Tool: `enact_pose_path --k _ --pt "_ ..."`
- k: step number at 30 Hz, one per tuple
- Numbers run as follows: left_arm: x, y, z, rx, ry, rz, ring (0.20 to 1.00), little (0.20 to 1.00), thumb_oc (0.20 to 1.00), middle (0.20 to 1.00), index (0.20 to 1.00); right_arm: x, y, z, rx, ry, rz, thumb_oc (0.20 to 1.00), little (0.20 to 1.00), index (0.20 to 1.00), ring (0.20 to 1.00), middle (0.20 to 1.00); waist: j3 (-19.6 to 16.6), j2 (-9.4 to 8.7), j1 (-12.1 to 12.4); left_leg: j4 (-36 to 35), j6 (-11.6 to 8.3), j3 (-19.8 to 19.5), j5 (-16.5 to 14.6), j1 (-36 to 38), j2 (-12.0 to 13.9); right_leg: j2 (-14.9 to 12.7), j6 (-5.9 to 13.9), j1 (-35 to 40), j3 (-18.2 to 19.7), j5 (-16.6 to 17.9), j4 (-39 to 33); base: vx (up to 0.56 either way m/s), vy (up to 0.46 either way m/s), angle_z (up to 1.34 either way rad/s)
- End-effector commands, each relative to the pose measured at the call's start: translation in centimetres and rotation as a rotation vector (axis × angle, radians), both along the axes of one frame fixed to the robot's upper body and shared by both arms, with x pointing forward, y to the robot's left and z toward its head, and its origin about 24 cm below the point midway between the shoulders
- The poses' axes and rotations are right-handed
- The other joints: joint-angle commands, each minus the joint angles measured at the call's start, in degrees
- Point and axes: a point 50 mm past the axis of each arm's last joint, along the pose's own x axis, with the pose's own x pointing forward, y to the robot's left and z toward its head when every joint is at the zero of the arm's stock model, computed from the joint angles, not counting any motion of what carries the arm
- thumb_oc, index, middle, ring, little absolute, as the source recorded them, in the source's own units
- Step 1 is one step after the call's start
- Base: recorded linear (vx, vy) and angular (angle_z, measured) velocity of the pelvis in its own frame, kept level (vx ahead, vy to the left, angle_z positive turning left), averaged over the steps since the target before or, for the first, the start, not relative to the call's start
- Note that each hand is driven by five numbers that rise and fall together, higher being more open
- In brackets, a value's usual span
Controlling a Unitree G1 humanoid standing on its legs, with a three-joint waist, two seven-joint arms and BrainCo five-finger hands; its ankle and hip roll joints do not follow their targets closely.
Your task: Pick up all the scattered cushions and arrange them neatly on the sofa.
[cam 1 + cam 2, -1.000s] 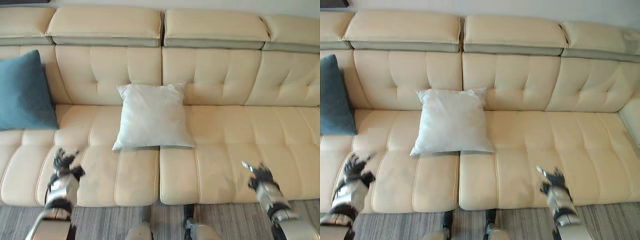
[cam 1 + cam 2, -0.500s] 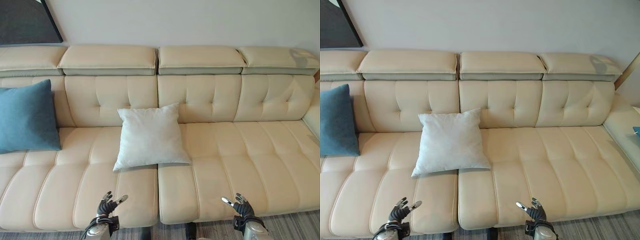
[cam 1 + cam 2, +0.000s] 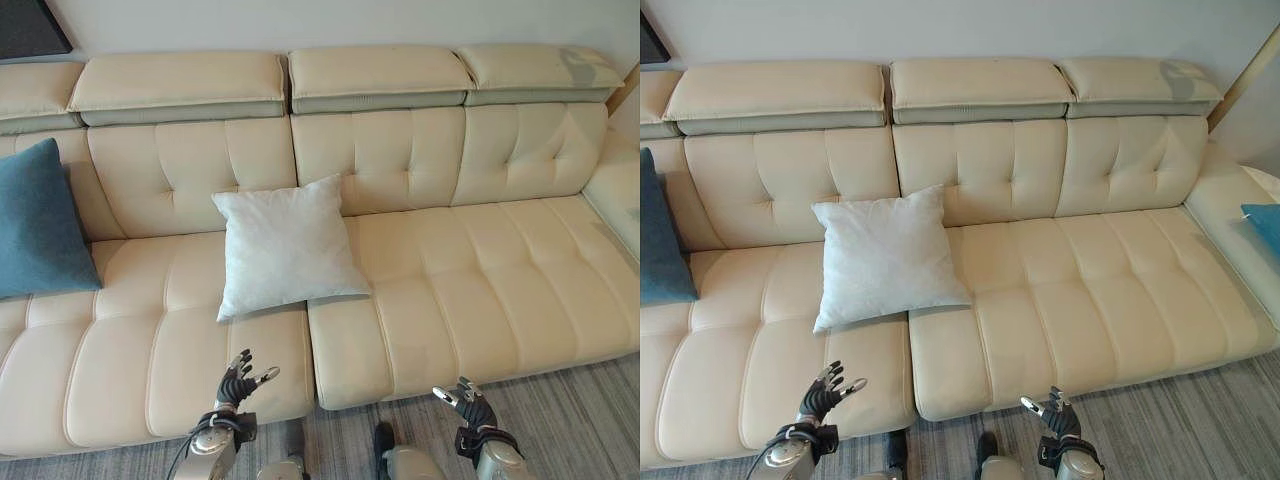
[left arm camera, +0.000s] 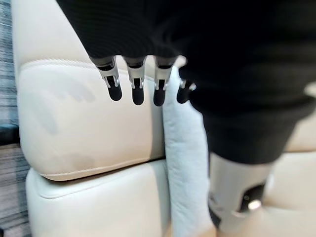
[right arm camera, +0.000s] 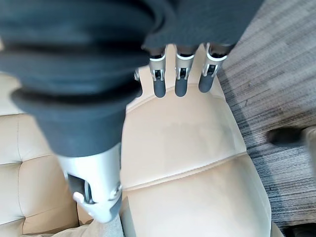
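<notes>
A white cushion point(image 3: 285, 245) leans against the backrest of the cream sofa point(image 3: 480, 290), near its middle. A teal cushion point(image 3: 40, 222) stands upright against the backrest at the far left. Another teal cushion point(image 3: 1265, 222) shows partly on the sofa's right corner section. My left hand point(image 3: 238, 381) hovers open over the front edge of the left seat, holding nothing. My right hand point(image 3: 467, 404) is open too, low in front of the sofa above the floor. In the left wrist view the fingers point(image 4: 136, 84) hang relaxed, with the white cushion point(image 4: 183, 163) edge-on past them.
Grey striped carpet point(image 3: 590, 420) runs along the sofa's front. A dark picture frame point(image 3: 30, 25) hangs on the wall at the upper left. The sofa's right seats point(image 3: 500, 270) carry nothing but part of the white cushion.
The camera has shifted: the whole scene slid left and down, bringing the right corner section and its teal cushion into sight. Both hands stay low and open, the left one slightly higher.
</notes>
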Motion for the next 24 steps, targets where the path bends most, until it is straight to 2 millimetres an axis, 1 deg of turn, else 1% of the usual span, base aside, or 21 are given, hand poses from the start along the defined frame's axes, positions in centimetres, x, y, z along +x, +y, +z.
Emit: enact_pose_path --k 1,2,4,5,6,7,8,9,10,11,12,13,14,17,19,21,22,23,24 --pt "0.0 0.7 -0.9 -0.044 0.035 0.112 1.0 1.0 1.0 1.0 1.0 2.6 0.7 1.6 0.017 -0.118 0.025 1.0 1.0 1.0 1.0 1.0 -1.5 -0.61 1.2 -0.4 -1.9 0.3 -3.5 -1.9 -2.7 1.6 -0.31 6.8 0.0 -5.2 -2.5 -0.27 -0.287 -0.24" --pt "0.1 0.6 -0.9 -0.043 0.035 0.112 1.0 1.0 1.0 1.0 1.0 3.0 0.7 1.9 0.009 -0.129 0.04 1.0 1.0 1.0 1.0 1.0 -1.5 -0.57 1.2 -0.4 -2.33 0.2 -2.8 -2.2 -2.5 2.1 -1.07 7.0 -0.1 -5.4 -4.1 -0.25 -0.283 -0.36" --pt "0.4 0.3 -1.0 -0.042 0.037 0.119 1.0 1.0 1.0 1.0 1.0 4.0 0.8 2.9 -0.014 -0.182 0.076 1.0 1.0 1.0 1.0 1.0 -0.5 0.21 0.9 -0.4 -4.35 -0.3 -0.3 -3.5 -1.6 3.9 -2.2 8.1 -0.6 -5.4 -7.9 -0.26 -0.27 -0.19" --pt "0.4 0.3 -1.0 -0.043 0.037 0.119 1.0 1.0 1.0 1.0 1.0 4.1 0.8 2.9 -0.015 -0.182 0.077 1.0 1.0 1.0 1.0 1.0 -0.4 0.23 0.8 -0.4 -4.36 -0.3 -0.3 -3.5 -1.6 3.9 -2.21 8.1 -0.7 -5.4 -7.9 -0.3 -0.261 0.02" --pt "0.5 0.0 -1.1 -0.039 0.041 0.11 1.0 1.0 1.0 1.0 1.0 4.4 0.7 3.4 -0.016 -0.207 0.085 1.0 1.0 1.0 1.0 1.0 0.8 0.86 0.4 -0.4 -5.89 -1.0 1.5 -4.2 -1.0 4.8 -2.97 7.9 -1.7 -5.5 -8.1 -0.19 -0.153 0.11" --pt "0.5 0.0 -1.1 -0.039 0.041 0.11 1.0 1.0 1.0 1.0 1.0 4.4 0.7 3.4 -0.016 -0.207 0.085 1.0 1.0 1.0 1.0 1.0 0.8 0.86 0.4 -0.4 -5.89 -1.0 1.5 -4.3 -1.0 4.8 -2.97 7.9 -1.8 -5.5 -8.1 -0.38 -0.293 0.42" --pt "0.7 -0.3 -1.1 -0.041 0.036 0.106 1.0 1.0 1.0 1.0 1.0 4.6 0.4 3.6 -0.043 -0.211 0.094 1.0 1.0 1.0 1.0 1.0 2.1 1.25 0.4 -0.4 -7.0 -2.2 2.5 -4.8 -0.4 5.1 -3.3 7.5 -2.8 -5.4 -7.7 -0.29 -0.193 0.38" --pt "0.8 -0.5 -1.1 -0.044 0.035 0.102 1.0 1.0 1.0 1.0 1.0 4.7 0.3 3.6 -0.048 -0.211 0.096 1.0 1.0 1.0 1.0 1.0 2.7 1.1 0.6 -0.4 -6.74 -3.6 2.4 -3.9 -0.8 4.8 -3.38 7.1 -2.8 -5.1 -7.3 -0.29 -0.193 0.3" --pt "0.8 -0.5 -1.1 -0.044 0.035 0.102 1.0 1.0 1.0 1.0 1.0 4.7 0.3 3.6 -0.048 -0.211 0.096 1.0 1.0 1.0 1.0 1.0 2.8 1.1 0.6 -0.4 -6.74 -3.6 2.3 -3.8 -0.8 4.8 -3.38 7.2 -2.8 -5.1 -7.3 -0.21 -0.135 0.04" --pt "0.8 -0.6 -1.0 -0.052 0.024 0.106 1.0 1.0 1.0 1.0 1.0 4.5 0.2 3.6 -0.045 -0.207 0.105 1.0 1.0 1.0 1.0 1.0 2.2 0.15 0.4 1.5 -5.17 -3.0 0.0 -2.0 -1.4 3.9 -3.24 6.5 -3.1 -4.2 -7.4 -0.16 -0.118 0.0" --pt "0.6 -0.5 -1.1 -0.052 0.028 0.107 1.0 1.0 1.0 1.0 1.0 4.2 0.3 3.3 -0.035 -0.193 0.101 1.0 1.0 1.0 1.0 1.0 1.8 -0.21 0.4 3.2 -4.57 -2.6 -1.9 -1.4 -1.4 3.6 -3.27 6.3 -3.1 -3.7 -7.8 -0.18 -0.133 -0.03" --pt "0.4 -0.5 -1.1 -0.057 0.031 0.111 1.0 1.0 1.0 1.0 1.0 3.9 0.2 3.1 -0.033 -0.181 0.104 1.0 1.0 1.0 1.0 1.0 1.3 -0.35 0.4 4.7 -4.26 -2.8 -3.4 -0.9 -1.7 3.4 -3.3 6.3 -3.1 -3.5 -8.3 -0.1 -0.064 -0.11" --pt "0.3 -0.5 -1.2 -0.064 0.032 0.118 1.0 1.0 1.0 1.0 1.0 3.8 0.2 2.9 -0.038 -0.169 0.112 1.0 1.0 1.0 1.0 1.0 1.0 -0.56 0.7 7.0 -3.84 -3.7 -5.6 0.0 -2.3 3.2 -3.3 6.5 -2.7 -3.3 -8.8 -0.07 -0.035 -0.24" --pt "-0.1 -0.8 -1.2 -0.087 0.032 0.117 1.0 1.0 1.0 1.0 1.0 3.1 0.1 2.6 -0.039 -0.144 0.129 1.0 1.0 1.0 1.0 1.0 -0.2 -0.49 0.7 7.9 -3.38 -5.2 -8.2 2.5 -3.1 3.3 -3.26 6.6 -1.8 -2.8 -9.7 -0.05 0.005 -0.23" --pt "-0.3 -1.1 -1.2 -0.096 0.033 0.103 1.0 1.0 1.0 1.0 1.0 2.7 0.0 2.3 -0.035 -0.129 0.125 1.0 1.0 1.0 1.0 1.0 -1.0 -0.03 0.4 6.6 -3.23 -5.2 -8.7 4.2 -3.0 3.6 -3.23 6.5 -1.7 -2.7 -9.8 -0.05 0.064 0.18" --pt "-0.6 -1.4 -1.5 -0.096 0.051 0.085 1.0 1.0 1.0 1.0 1.0 2.1 -0.2 2.0 -0.034 -0.114 0.112 1.0 1.0 1.0 1.0 1.0 -1.6 0.68 -0.3 3.8 -3.49 -4.5 -7.6 5.7 -2.5 3.9 -3.18 6.3 -2.3 -2.5 -9.9 -0.05 0.078 0.1" --pt "-0.6 -1.4 -1.5 -0.096 0.051 0.085 1.0 1.0 1.0 1.0 1.0 2.1 -0.2 2.0 -0.034 -0.114 0.112 1.0 1.0 1.0 1.0 1.0 -1.6 0.68 -0.3 3.8 -3.49 -4.5 -7.6 5.8 -2.5 3.9 -3.18 6.3 -2.3 -2.5 -9.9 -0.06 0.122 0.1" --pt "-0.9 -1.7 -1.6 -0.09 0.061 0.062 1.0 1.0 1.0 1.0 1.0 1.8 -0.5 1.8 -0.042 -0.101 0.091 1.0 1.0 1.0 1.0 1.0 -2.1 1.05 -0.6 1.1 -3.62 -4.0 -7.1 7.2 -2.4 4.0 -2.9 6.4 -2.7 -2.1 -10.2 -0.05 0.136 0.17" --pt "-1.0 -1.8 -1.7 -0.09 0.066 0.059 1.0 1.0 1.0 1.0 1.0 1.8 -0.5 1.8 -0.044 -0.101 0.09 1.0 1.0 1.0 1.0 1.0 -2.4 1.17 -0.7 0.1 -3.58 -3.9 -7.0 7.9 -2.4 3.9 -2.71 6.4 -2.8 -1.8 -10.2 -0.06 0.178 0.15"
